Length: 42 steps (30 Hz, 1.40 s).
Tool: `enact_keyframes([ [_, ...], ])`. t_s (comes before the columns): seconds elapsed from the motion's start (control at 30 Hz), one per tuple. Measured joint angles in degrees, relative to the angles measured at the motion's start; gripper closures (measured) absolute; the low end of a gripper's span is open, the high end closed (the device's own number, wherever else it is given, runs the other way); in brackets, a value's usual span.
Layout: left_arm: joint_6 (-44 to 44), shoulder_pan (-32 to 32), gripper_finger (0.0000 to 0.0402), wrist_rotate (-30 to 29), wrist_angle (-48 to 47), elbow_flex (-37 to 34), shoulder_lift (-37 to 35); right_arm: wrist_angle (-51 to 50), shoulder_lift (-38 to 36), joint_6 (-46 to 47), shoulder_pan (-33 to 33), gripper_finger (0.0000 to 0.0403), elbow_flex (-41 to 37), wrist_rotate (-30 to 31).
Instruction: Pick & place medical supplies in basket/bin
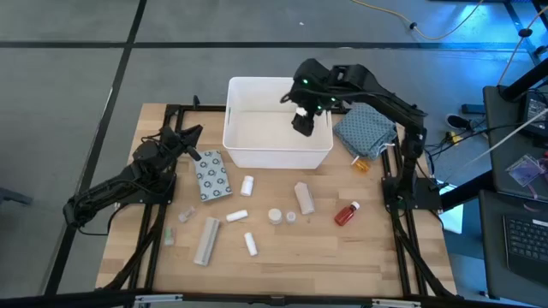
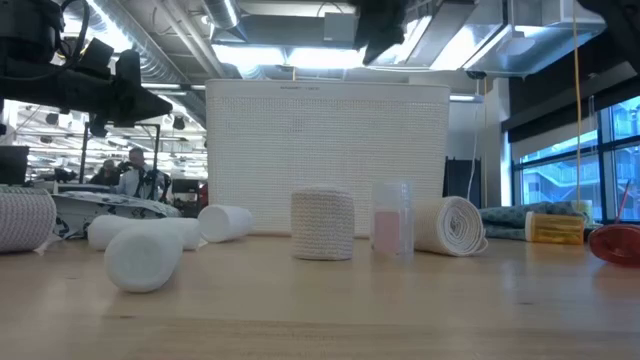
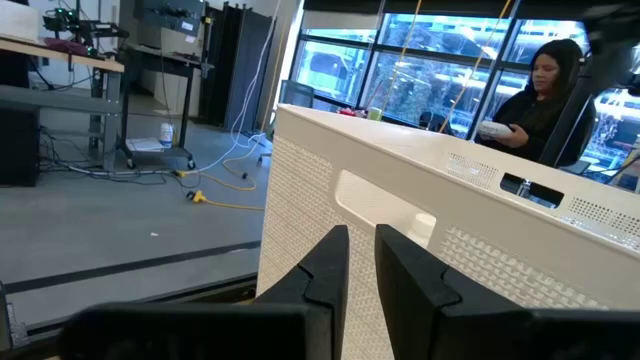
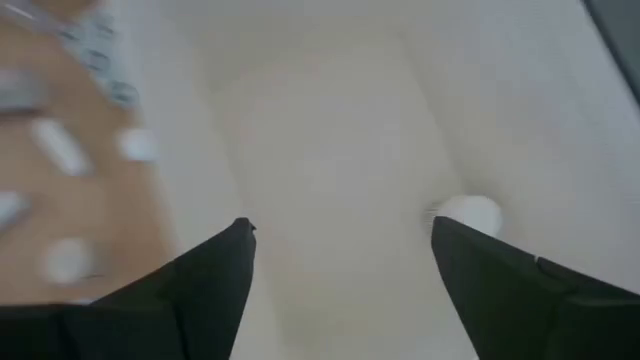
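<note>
While my right gripper hangs over the white tub, its fingers stand wide apart and hold nothing. One small white round item lies on the tub's floor; I see nothing else inside it. The tub sits at the far middle of the table.

My left gripper waits at the tub's left side, above the table's left edge, its fingers nearly together with only a thin gap and nothing between them.

On the table in front of the tub I count a flat grey dotted packet, a long pale tube, three small white rolls, one taller beige roll, one round white roll and a small clear upright container beside it. A red bottle lies near the right side. A second, orange bottle lies at the edge of the patterned cloth, just right of the tub. Two small clear items near the left edge are too faint to name.
</note>
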Motion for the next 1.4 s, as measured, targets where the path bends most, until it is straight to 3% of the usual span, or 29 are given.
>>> enact_keyframes([
  [0.2, 0.0, 0.0, 0.0354, 0.0, 0.0, 0.0, 0.0, -1.4, -2.9, 9.2, 5.9, 0.0134, 0.0, -1.8],
  [0.37, 0.0, 0.0, 0.0353, 0.0, 0.0, 0.0, 0.0, -3.0, -3.3, 12.1, 9.6, 0.0183, 0.0, -1.9],
  [0.53, 0.0, 0.0, 0.035, 0.1, 0.0, 0.0, 0.0, -4.8, -3.3, 12.4, 11.6, 0.0263, 0.0, -1.9],
  [0.7, 0.0, 0.0, 0.0352, 0.1, 0.0, 0.0, 0.0, -5.0, -3.3, 13.5, 12.3, 0.0372, -0.1, -1.9],
  [0.77, 0.0, 0.0, 0.0352, 0.1, 0.0, 0.0, 0.0, -5.1, -3.3, 13.5, 12.3, 0.0393, -0.1, -1.9],
  [0.97, 0.0, 0.0, 0.035, 0.1, 0.0, 0.0, 0.0, -4.9, -3.3, 11.7, 12.3, 0.0396, -0.1, -1.6],
  [1.4, 0.0, 0.0, 0.035, 0.1, 0.0, 0.0, 0.0, -4.7, -3.3, 10.4, 12.3, 0.034, -0.1, -1.6],
])
